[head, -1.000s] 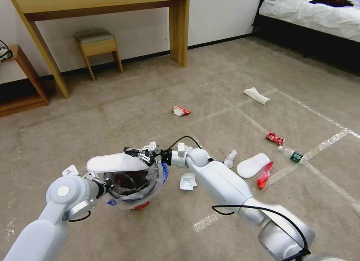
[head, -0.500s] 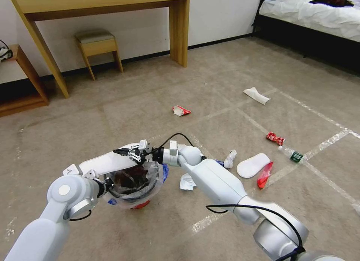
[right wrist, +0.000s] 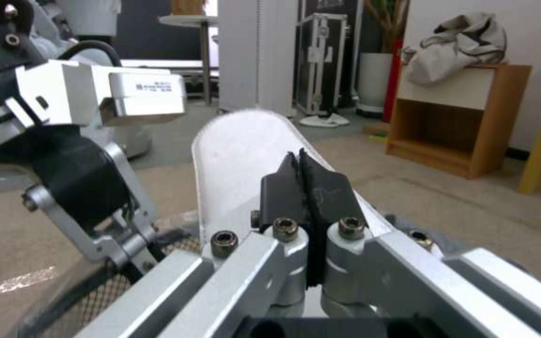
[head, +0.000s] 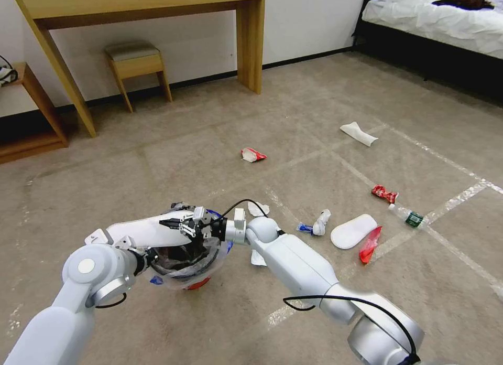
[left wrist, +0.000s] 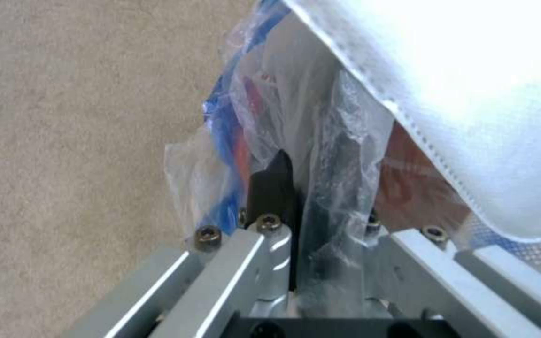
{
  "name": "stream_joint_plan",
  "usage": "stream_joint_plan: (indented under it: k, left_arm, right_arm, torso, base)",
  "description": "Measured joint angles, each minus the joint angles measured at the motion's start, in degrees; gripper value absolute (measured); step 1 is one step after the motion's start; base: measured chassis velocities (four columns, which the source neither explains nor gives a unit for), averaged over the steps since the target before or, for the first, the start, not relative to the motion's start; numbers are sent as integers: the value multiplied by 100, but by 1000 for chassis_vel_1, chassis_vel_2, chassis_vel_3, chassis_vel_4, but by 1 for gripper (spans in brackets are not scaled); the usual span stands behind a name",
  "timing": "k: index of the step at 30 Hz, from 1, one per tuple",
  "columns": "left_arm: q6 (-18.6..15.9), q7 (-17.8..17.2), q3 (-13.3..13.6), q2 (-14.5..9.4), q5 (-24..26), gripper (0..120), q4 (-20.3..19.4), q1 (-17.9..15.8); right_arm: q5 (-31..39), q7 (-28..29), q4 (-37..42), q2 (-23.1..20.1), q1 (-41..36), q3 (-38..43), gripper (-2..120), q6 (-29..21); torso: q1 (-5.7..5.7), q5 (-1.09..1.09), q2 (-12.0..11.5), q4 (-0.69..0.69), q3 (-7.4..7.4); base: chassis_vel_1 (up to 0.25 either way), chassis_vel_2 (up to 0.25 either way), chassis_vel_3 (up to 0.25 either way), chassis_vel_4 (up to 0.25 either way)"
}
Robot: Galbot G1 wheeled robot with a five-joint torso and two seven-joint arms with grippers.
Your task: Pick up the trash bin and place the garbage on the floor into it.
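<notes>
As the white slipper (head: 146, 229) shifts sideways, right pincer (head: 166, 222) clamped on it, left pincer (left wrist: 296, 188) seemingly pinching trash bin (head: 183, 265).

Even, bright indoor light; the white slipper (left wrist: 471, 94) glares overexposed, wrist views soft, head view bowed at edges.

We are in a bedroom: a bed (head: 435, 19) far right, a wooden desk (head: 141, 3) and stool (head: 135, 61) far left.
</notes>
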State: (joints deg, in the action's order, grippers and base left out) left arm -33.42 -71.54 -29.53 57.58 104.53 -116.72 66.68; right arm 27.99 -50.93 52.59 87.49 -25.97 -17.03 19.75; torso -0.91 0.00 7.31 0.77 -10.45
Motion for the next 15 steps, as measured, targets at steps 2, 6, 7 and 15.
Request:
stream_joint_plan:
  k: [2,6,7,15]
  left_arm:
    - [29,-4,-36,-15,2,4,-14,-3]
    - [51,-7,-85,-37,25,4,-29,-3]
    - [62,-9,-113,-47,38,4,-41,-3]
    - [74,-16,-144,-65,52,4,-98,38]
  right_arm:
    - [4,32,48,-69,-63,45,0,0]
    - [8,67,73,-125,-157,102,0,0]
    - [8,82,73,-143,-217,154,0,0]
    - [35,165,-46,-132,-351,340,0,1]
  torso:
    - [0,0,0,0,0]
    - [0,0,0,0,0]
    - [0,0,0,0,0]
    - [0,1,0,0,0]
  base:
    - [0,0,0,0]
    - [0,0,0,0]
    - [0,0,0,0]
    - [0,0,0,0]
